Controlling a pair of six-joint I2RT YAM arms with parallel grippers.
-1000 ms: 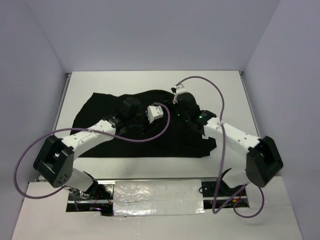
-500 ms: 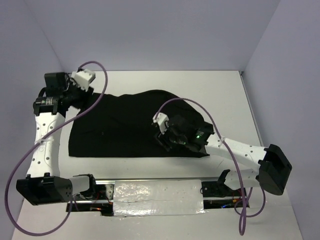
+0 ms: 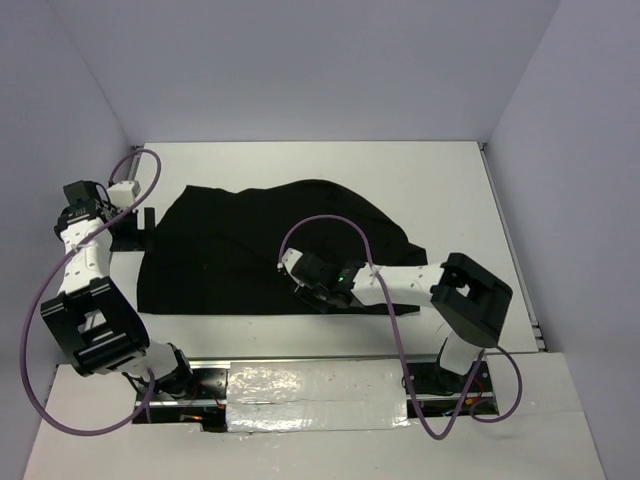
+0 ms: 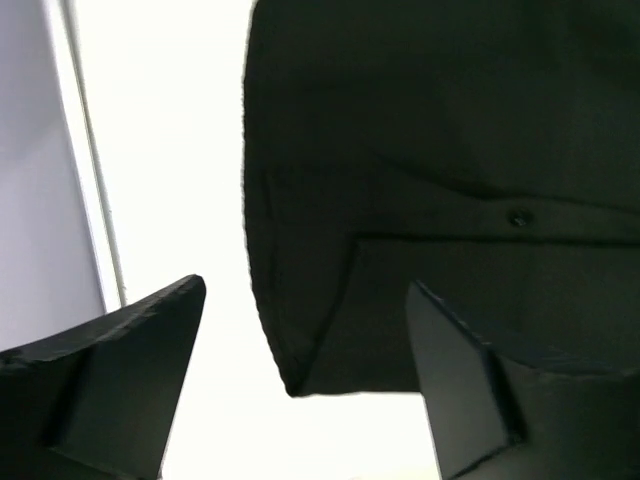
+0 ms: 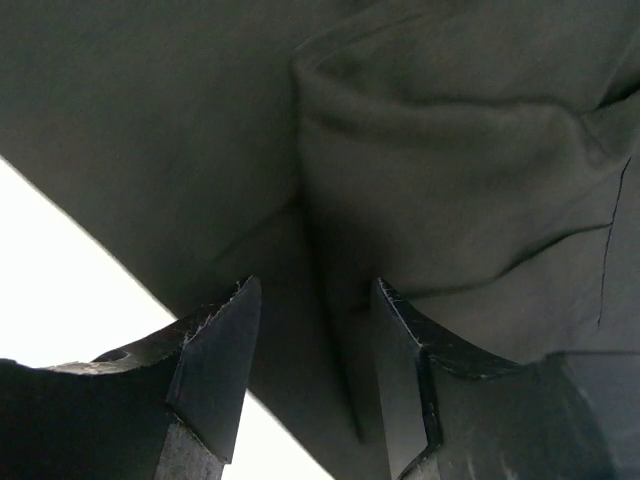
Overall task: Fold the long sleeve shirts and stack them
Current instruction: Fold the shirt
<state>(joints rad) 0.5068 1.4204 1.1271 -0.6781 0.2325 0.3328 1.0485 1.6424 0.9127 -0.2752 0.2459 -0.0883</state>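
Plain black shirt (image 3: 240, 255), white table (image 3: 450, 190) — purple cables (image 3: 322, 219)

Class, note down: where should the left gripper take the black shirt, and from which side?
Probably the left corner of the shirt, coming from the left: it juts out flat on the table, right before the open left gripper.

Prob. a robot lab: white table (image 3: 450, 180) w/ blank walls (image 3: 300, 70) boxing it in.

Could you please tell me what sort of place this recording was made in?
Probably a robotics lab test cell: a white table boxed in by plain grey walls, two cabled robot arms bolted at its near edge, and one black shirt.
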